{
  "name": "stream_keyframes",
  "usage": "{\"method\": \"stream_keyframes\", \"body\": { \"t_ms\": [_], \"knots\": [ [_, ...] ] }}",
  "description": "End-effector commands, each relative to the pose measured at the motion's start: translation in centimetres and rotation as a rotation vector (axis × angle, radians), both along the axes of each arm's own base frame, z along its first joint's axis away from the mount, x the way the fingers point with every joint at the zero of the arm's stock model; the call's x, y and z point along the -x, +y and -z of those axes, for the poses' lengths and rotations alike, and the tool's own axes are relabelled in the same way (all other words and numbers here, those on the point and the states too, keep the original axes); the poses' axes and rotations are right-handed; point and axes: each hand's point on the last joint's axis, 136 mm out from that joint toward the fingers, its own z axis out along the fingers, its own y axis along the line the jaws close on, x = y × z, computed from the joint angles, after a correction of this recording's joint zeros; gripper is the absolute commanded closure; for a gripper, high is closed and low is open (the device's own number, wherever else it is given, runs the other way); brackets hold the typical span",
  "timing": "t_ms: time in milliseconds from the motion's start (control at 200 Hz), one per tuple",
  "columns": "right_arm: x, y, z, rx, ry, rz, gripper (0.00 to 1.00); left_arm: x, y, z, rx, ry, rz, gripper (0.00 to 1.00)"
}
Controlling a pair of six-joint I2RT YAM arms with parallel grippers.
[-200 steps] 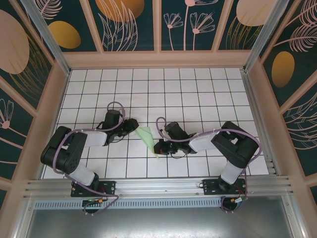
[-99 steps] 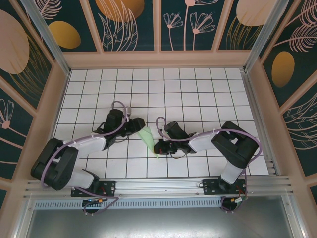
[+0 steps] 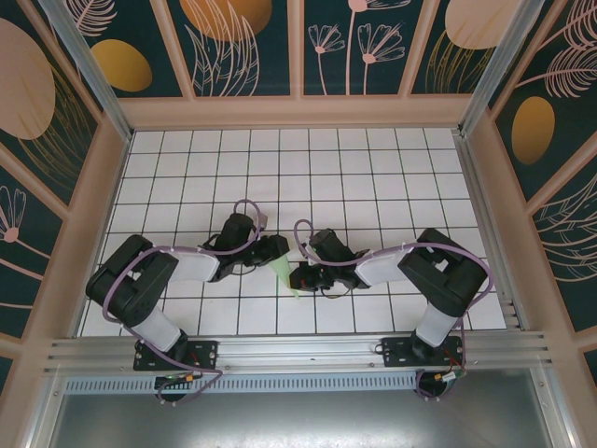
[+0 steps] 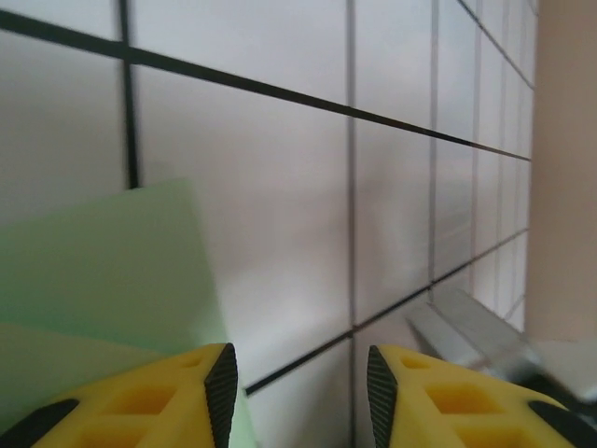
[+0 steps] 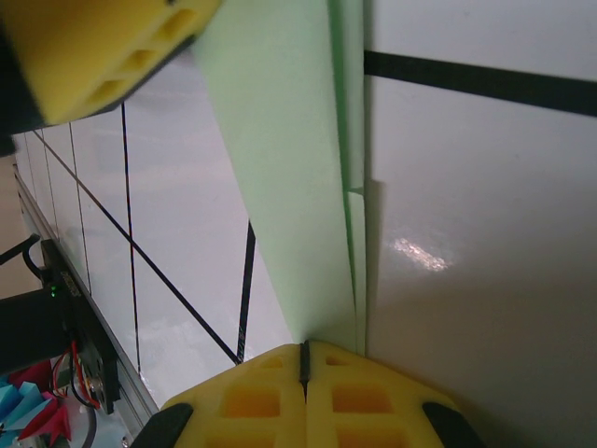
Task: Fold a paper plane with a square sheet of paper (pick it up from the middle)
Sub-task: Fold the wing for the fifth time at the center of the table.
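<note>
Both ends of the slim pale mint-green paper plane are mine: my right jaws pinch its narrow end as anchor, my left jaws hover spread over its wide end.

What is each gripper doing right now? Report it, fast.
Left gripper: open, nothing between its jaws.
Right gripper: shut on the paper plane.
</note>
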Motion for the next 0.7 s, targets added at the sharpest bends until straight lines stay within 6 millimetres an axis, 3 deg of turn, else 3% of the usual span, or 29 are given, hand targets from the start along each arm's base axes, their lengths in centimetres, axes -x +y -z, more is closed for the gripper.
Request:
{"method": "stream_keyframes", "body": {
  "t_ms": [0,195,470,696],
  "knots": [
    [1.6,-3.8,3.6,0.194,0.083,0.056,0.97,0.5,2.1,3.3,-0.104,0.042,-0.06,0.57],
    [0.7,-3.1,1.8,0.161,0.046,0.068,0.96,1.5,3.4,5.6,-0.161,0.088,-0.088,0.6],
    [-1.7,-0.1,-3.8,0.016,-0.054,0.083,0.94,1.4,3.1,5.1,-0.145,0.076,-0.082,0.6],
    [-2.7,1.3,-5.1,-0.025,-0.066,0.106,0.93,1.2,2.8,4.7,-0.134,0.068,-0.075,0.6]
  ]
}}
